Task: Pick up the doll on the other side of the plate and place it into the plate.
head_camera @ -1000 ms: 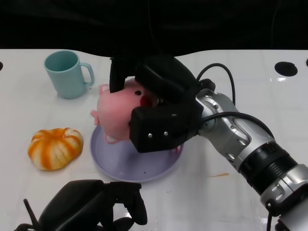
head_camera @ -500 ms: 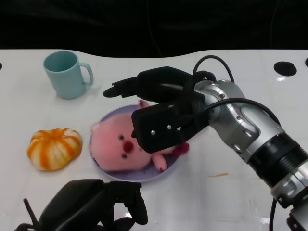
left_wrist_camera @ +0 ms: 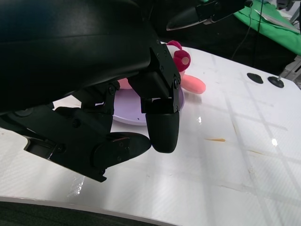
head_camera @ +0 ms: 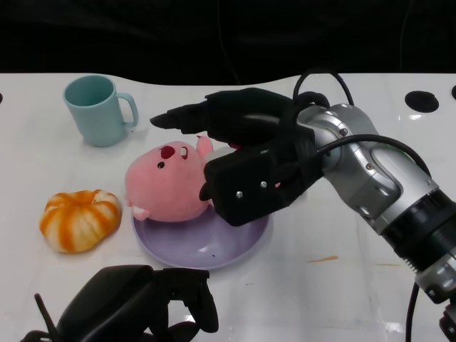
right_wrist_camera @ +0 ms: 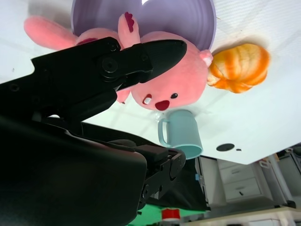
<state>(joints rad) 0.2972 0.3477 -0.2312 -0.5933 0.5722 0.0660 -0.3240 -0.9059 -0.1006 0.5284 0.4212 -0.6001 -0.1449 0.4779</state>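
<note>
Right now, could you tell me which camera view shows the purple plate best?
The head view: the plate lies whole on the table, its near rim bare, with the pink doll on its far-left edge. The right wrist view shows its inside past the right hand. The left wrist view shows only a sliver.

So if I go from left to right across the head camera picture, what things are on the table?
Orange striped pumpkin toy → teal ceramic mug → pink plush pig doll on the round lilac plate → the robot's black right hand → small black round hole in the white table.
</note>
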